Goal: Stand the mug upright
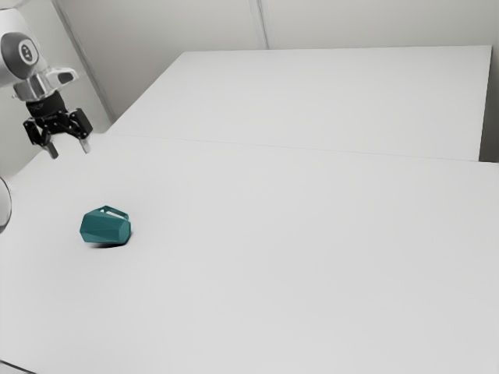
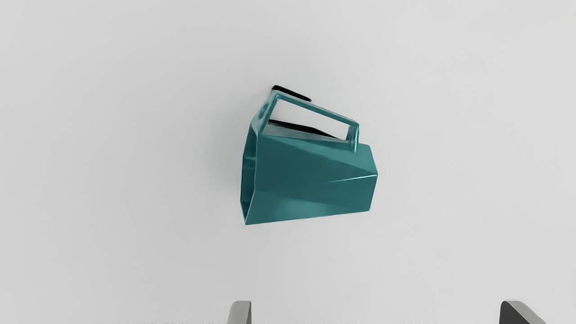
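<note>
Pale walls (image 1: 374,23) stand behind the wide white table (image 1: 312,273). At the exterior view's left, our gripper (image 1: 69,149) is in the air above the table, and its two fingers are spread apart from each other. Well apart from them, the teal mug (image 1: 105,227) lies on its side on the near table, also at the exterior view's left. Its handle (image 2: 315,109) we see toward the far side, and its open mouth (image 2: 249,175) faces sideways.
</note>
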Tool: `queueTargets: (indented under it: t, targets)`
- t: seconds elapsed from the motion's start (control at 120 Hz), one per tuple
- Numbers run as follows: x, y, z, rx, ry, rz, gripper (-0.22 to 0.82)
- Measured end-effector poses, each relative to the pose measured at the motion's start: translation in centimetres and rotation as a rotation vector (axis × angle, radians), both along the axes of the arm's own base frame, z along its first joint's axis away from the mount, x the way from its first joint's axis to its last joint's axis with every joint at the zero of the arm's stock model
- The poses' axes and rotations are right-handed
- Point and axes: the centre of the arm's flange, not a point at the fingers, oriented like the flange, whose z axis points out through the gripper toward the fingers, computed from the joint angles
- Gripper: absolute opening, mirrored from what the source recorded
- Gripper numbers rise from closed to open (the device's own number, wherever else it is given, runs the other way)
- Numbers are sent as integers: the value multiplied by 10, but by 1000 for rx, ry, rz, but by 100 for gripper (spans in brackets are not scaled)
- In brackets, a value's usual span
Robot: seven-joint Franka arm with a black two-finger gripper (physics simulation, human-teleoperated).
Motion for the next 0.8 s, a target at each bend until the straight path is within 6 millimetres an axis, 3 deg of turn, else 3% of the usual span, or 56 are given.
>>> queueTargets:
  t: [0.183,0.342,0.558,0.8]
  targets:
    - [-51,51,-21,-90,-95,5,60]
    - [-75,89,-45,-149,-145,-20,60]
    - [-89,126,-97,-267,-193,-66,60]
    - [-82,149,-139,-364,-273,-143,60]
